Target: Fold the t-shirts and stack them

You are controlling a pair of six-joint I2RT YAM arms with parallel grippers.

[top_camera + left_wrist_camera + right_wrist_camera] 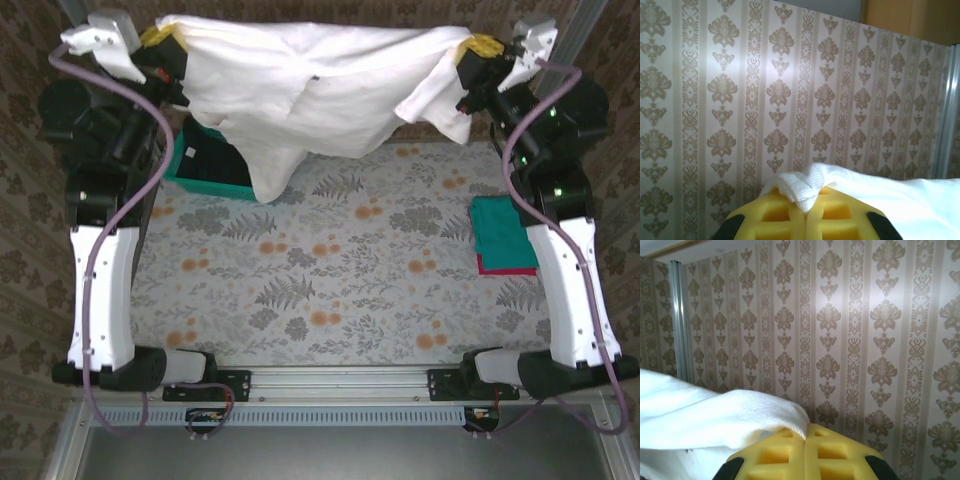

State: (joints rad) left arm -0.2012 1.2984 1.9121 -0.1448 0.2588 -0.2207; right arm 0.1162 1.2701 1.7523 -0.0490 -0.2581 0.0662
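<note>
**Item 1: cream-white t-shirt**
- Loc.: held up in the air betw. left pincer and right pincer, spread across the far side of the surface.
- Top edge runs pincer to pincer and the body sags below that line.
- Longest fold drops nearer the left pincer.
- A sleeve hangs just inboard of the right pincer.

**Item 2: left pincer**
- State: pressed together, pinching one corner of the cream-white t-shirt.
- Left wrist view: yellow pads meet w/ a bunched nub of cloth sticking up betw. them. The rest of the fabric runs off to the right in that view.

**Item 3: right pincer**
- State: pressed together, pinching the opp. corner of the same shirt.
- Right wrist view: cloth edge is caught where the yellow pads meet. Fabric trails off to the left in that view.

**Item 4: teal t-shirt**
- Folded, flat on the surface.
- Loc.: below the right pincer toward the arm bases, right beside that arm.
- Red cloth edge shows under its near side.

**Item 5: teal mesh basket**
- On the surface, below the left pincer and slightly inboard. Its right end is hidden by the hanging shirt.
- Dark navy cloth lies inside; garment type can't be told.

**Item 6: wallpapered wall**
- Loc.: beyond both pincers, w/ a metal post at the edge.
</note>
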